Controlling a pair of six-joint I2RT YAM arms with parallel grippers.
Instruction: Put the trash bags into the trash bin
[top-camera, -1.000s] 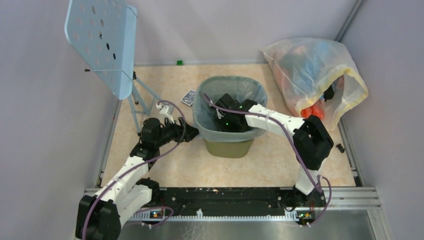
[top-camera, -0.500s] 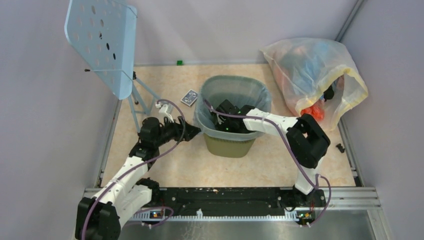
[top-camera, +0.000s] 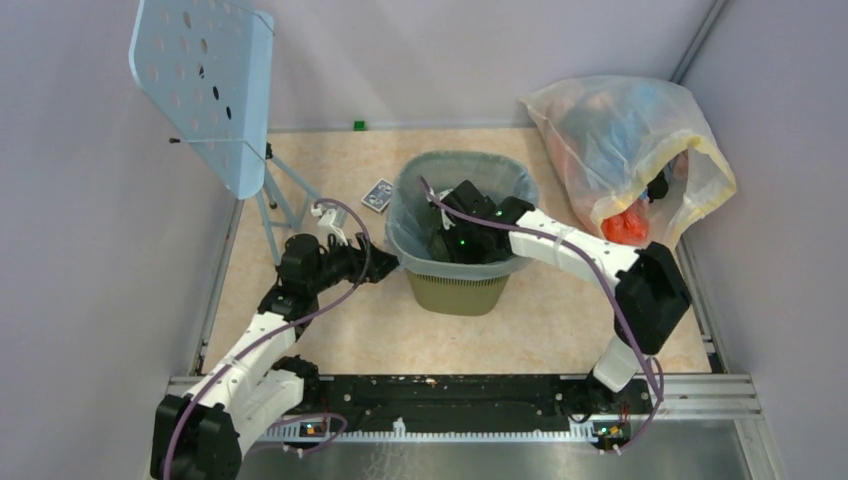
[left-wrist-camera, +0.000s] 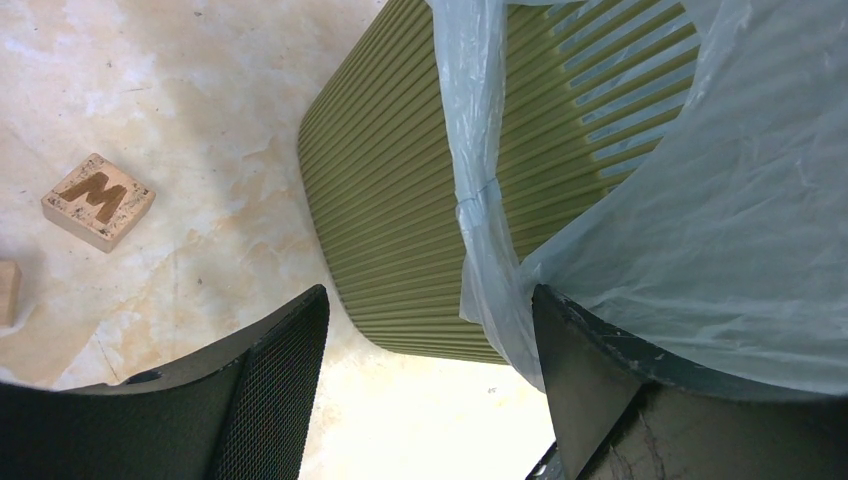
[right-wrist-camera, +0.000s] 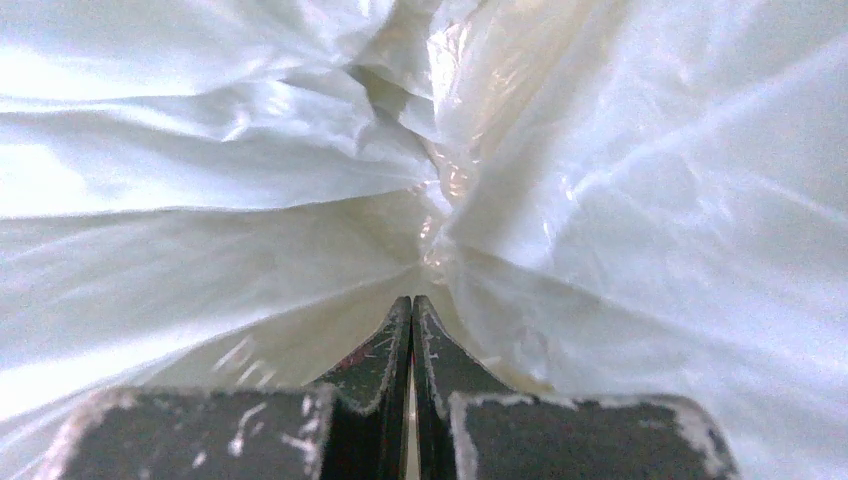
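Far left of the trash bin (top-camera: 455, 295): pale blue perforated panel (top-camera: 205, 85), flat metal-looking sheet with round holes, tilted on a thin tripod stand. Left tool (top-camera: 388, 264) sits high against the bin's left side, fingers spread wide. In the left wrist view the bin's ribbed olive wall fills the gap between them, and the right-hand finger is right up against the hanging edge of the trash bag (left-wrist-camera: 740, 200); contact can't be confirmed. Finger faces are dark, one with a fine mesh texture. Wooden block (left-wrist-camera: 98, 200), square, with an M on top, lies flat on the mottled beige stone-look surface (top-camera: 560, 320), apart from the bin's base. Small patterned card (top-camera: 378, 195) lies flat just beyond the bin's left rim. The bin is olive-green plastic, slatted sides, rounded-square rim, narrower at the base, and stands upright. The trash bag is thin, pale blue-grey, translucent and crinkly; it lines the bin with its mouth folded down over the rim. Right tool (right-wrist-camera: 412, 305) is down inside the bin and inside the bag, fingers pressed together, tips at the film where the creases converge; can't tell if any film is caught between them. Right of the bin, well apart: a big clear-yellowish sack (top-camera: 625, 150), soft and bulging, coloured items inside.
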